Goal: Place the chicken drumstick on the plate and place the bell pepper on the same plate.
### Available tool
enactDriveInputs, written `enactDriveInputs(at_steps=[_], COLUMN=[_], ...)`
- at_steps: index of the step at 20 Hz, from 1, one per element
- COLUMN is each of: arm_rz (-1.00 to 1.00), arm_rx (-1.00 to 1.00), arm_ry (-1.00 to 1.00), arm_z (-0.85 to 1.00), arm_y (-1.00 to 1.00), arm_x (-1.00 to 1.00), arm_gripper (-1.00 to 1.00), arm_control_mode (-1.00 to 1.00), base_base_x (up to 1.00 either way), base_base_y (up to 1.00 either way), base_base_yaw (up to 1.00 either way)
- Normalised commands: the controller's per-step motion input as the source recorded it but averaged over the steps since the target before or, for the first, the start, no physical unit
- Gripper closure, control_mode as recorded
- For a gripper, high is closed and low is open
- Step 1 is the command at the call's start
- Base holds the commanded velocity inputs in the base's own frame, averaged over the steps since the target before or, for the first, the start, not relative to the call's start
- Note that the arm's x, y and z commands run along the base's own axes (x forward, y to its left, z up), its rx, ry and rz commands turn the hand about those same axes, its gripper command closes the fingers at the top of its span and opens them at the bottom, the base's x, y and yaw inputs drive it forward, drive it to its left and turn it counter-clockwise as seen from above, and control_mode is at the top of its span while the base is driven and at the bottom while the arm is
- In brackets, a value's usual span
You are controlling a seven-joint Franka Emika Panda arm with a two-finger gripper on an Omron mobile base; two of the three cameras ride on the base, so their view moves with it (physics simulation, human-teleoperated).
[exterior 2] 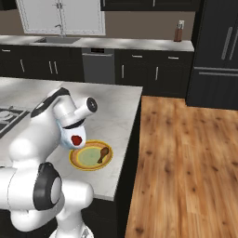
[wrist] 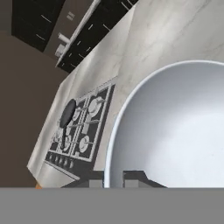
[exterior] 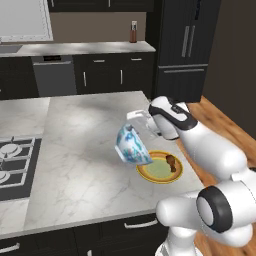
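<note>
The plate (exterior: 149, 177) (exterior 2: 74, 161), yellow-rimmed with a pale green centre, lies near the island's right front corner. On its right side rests the brown chicken drumstick (exterior: 171, 162) (exterior 2: 103, 154). My gripper (exterior: 139, 116) (wrist: 113, 178) is shut on the rim of a white bowl with a blue pattern (exterior: 132, 145) (wrist: 175, 127). It holds the bowl tilted on its side just above the plate's left edge. The red bell pepper (exterior 2: 76, 139) sits inside the tilted bowl (exterior 2: 69, 139), close to its lower lip. In the hand view the pepper is out of sight.
A gas cooktop (exterior: 12, 165) (wrist: 81, 133) with a dark pan (wrist: 67, 113) lies at the island's left. The island's edge (exterior 2: 132, 139) drops to wooden floor (exterior 2: 186, 158) just right of the plate. Dark cabinets and a fridge (exterior: 187, 45) stand behind.
</note>
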Motion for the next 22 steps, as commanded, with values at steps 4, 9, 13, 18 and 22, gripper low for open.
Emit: enactDriveInputs(at_steps=[4,9,13,18,22], arm_rz=[0.0,0.0,0.0,0.0,0.0], arm_rx=[0.15,0.16,0.15,0.11,0.08], arm_ry=[0.0,0.0,0.0,-0.01,0.0], arm_z=[-0.01,-0.03,0.0,0.0,0.0], arm_y=[-0.17,-0.06,0.0,-0.1,-0.22], arm_x=[0.18,0.04,0.0,0.0,0.0], arm_gripper=[1.0,1.0,1.0,1.0,1.0], arm_control_mode=[-1.0,-1.0,-1.0,-1.0,-1.0], base_base_x=[0.0,0.0,0.0,0.0,0.0], base_base_y=[0.0,0.0,0.0,0.0,0.0], base_base_yaw=[0.0,0.0,0.0,0.0,0.0])
